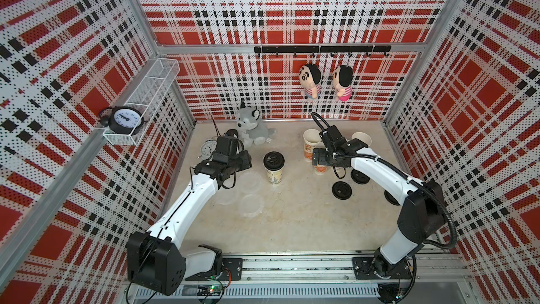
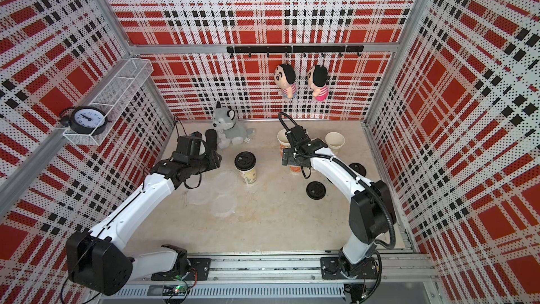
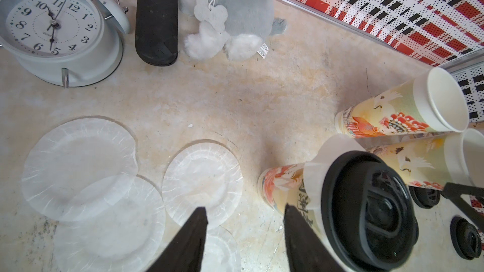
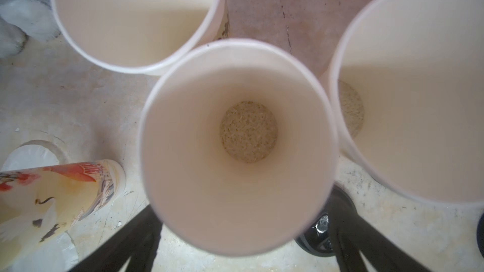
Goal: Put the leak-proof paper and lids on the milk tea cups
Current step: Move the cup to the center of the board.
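Note:
Several round translucent sheets of leak-proof paper lie flat and partly overlapping on the table. My left gripper hovers open and empty over their edge, beside a milk tea cup that wears a black lid with a film rim showing under it. Three open cups stand at the back right. My right gripper is open, its fingers spread on either side of the middle cup; the rim hides the fingertips. Both top views show the cups.
Loose black lids lie near the right arm, one close to its finger. A husky plush, a white alarm clock and a black oblong case stand at the back left.

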### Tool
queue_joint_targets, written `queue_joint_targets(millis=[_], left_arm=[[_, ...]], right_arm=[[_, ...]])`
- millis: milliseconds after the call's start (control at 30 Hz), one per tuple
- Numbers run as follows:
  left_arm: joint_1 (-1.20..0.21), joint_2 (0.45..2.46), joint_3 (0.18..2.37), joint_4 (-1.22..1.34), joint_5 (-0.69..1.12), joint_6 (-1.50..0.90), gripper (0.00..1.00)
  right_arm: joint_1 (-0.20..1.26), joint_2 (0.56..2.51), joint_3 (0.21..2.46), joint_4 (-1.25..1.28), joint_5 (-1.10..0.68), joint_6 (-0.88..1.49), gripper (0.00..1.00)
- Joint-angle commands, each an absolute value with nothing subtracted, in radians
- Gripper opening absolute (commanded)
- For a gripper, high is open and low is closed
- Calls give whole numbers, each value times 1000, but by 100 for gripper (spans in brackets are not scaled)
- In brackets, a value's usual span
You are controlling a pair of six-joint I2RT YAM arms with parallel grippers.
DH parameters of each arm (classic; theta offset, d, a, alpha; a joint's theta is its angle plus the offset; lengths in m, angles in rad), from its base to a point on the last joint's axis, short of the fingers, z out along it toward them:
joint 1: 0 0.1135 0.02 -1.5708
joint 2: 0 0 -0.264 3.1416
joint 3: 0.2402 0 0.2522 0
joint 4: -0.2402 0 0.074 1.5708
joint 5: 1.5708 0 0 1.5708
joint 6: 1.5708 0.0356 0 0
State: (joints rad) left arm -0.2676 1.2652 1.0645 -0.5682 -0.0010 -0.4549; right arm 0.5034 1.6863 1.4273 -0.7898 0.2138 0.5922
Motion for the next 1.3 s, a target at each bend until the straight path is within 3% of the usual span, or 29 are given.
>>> queue_joint_targets(millis=[0,633,1067,1267], left_arm=[[-261,1246,1056,-549,8,-449,51],[-261,1270,1062,-548,14,-442,48],[-261,1276,1051,-547,15,-433,48],[-262,1276,1047,-545,15,-430,48]], right_arm=[[490,1718,1474,-757,229,594,100],[480,1783,1469,-627,263,615,100],[487,1759,1416,-618,212,610,80],[541,1724,1438,-646,176,609,79]])
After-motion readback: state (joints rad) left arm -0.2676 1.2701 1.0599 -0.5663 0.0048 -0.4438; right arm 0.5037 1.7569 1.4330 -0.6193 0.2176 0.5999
